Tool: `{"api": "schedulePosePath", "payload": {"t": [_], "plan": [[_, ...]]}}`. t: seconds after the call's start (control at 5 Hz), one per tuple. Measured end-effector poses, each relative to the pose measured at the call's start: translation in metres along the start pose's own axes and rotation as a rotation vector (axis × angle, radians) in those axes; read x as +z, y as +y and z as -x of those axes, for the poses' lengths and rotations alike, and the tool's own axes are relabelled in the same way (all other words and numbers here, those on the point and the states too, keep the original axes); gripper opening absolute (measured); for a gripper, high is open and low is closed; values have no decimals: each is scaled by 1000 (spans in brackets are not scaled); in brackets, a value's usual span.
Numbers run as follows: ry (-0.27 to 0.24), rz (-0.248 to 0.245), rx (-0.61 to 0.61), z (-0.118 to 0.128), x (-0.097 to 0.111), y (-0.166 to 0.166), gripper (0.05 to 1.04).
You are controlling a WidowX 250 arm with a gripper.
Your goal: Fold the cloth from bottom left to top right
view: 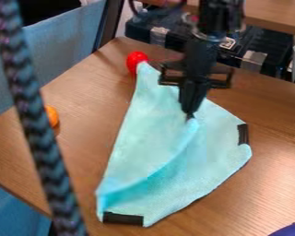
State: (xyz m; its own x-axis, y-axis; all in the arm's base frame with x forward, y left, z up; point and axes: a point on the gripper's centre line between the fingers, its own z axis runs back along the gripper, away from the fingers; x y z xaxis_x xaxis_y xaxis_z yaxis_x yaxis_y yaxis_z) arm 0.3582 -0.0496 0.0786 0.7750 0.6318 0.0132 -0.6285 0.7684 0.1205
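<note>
Gripper [189, 114] pinching cloth [140, 133] by its raised flap; best drawn low toward cloth's top-right edge, smoothed, then released.

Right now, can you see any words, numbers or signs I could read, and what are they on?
None I can read.
White label on the black thing behind the table: too small to read.
Cloth and its black patches: no writing I can see.

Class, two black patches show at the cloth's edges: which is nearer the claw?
The patch on the right side of the cloth is nearer the claw; the other patch lies farther off, along the bottom edge.
</note>
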Motion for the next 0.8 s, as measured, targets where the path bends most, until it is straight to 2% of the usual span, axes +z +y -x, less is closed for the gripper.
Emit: {"api": "schedulePosePath", "payload": {"t": [0.4, 0.6, 0.8], "plan": [[6, 55, 56, -3, -4, -28, 55], [5, 71, 39, 4, -10, -43, 70], [1, 143, -7, 5, -8, -56, 191]]}}
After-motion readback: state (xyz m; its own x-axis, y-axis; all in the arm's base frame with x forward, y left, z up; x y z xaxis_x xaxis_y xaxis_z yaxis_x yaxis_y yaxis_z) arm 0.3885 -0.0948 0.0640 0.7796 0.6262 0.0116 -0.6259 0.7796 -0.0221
